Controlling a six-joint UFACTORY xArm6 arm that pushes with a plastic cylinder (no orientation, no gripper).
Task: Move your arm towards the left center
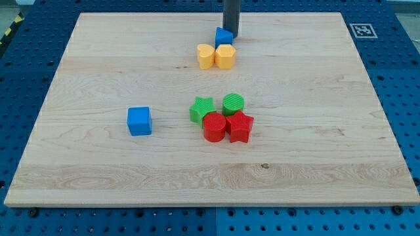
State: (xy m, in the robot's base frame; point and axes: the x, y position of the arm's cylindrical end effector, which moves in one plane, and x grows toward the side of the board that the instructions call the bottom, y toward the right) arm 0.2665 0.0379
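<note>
While the dark rod's tip (232, 36) sits near the view's top centre, just at the right edge of a small blue block (224, 37) of unclear shape, the move toward the left centre looks barely begun, in my judgement; nearly the whole traverse across the pale wooden board (98, 65) remains. The arm ends in a rod only, so there are no fingers to report.

Count: two blue (that small block and a blue cube (139, 121) toward the left centre), two yellow (206, 56) (225, 57), touching, two green (202, 109) (233, 103), two red (214, 127) (239, 126), clustered mid-board. Eight blocks total.
</note>
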